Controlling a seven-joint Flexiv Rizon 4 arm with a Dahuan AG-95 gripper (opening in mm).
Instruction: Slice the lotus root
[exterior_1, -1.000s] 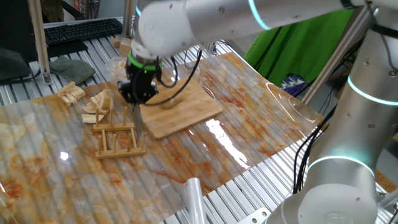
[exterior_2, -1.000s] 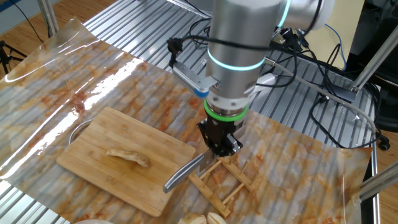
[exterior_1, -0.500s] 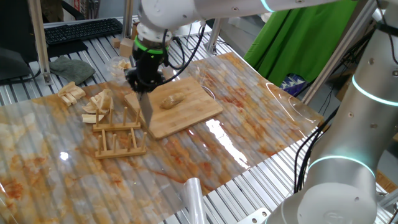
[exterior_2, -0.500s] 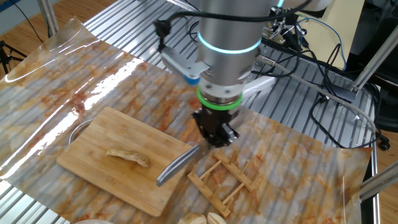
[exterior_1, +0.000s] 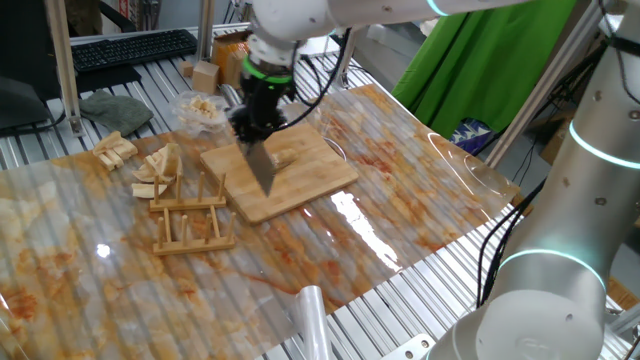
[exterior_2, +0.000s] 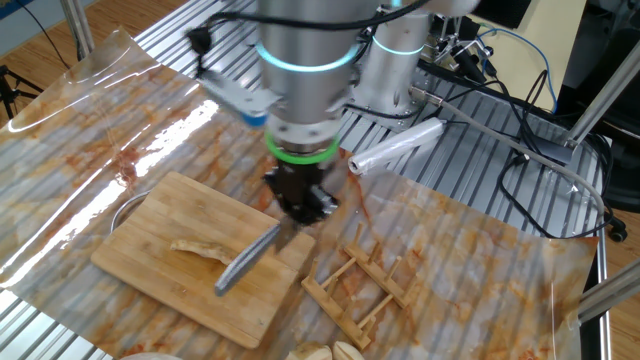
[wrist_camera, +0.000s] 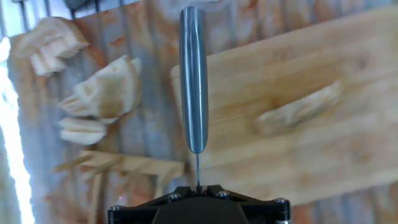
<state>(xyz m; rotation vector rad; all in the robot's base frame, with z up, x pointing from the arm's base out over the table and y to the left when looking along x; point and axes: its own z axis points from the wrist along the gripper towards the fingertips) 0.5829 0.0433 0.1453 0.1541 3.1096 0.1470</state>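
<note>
The lotus root is a small pale beige elongated chunk lying on the wooden cutting board. It also shows in the hand view, right of the knife's handle, and partly behind the knife in one fixed view. My gripper is shut on a knife and holds it above the board, with the blade slanting down just beside the root. In the hand view the knife's handle points away from my gripper, over the board's left edge.
A wooden rack stands left of the board; it also shows in the other fixed view. Tan wedge pieces lie behind it. A clear bag of pale bits, a keyboard and a plastic roll lie around.
My gripper has carried the knife from over the wooden rack across onto the cutting board, closer to the lotus root. The root has not moved.
</note>
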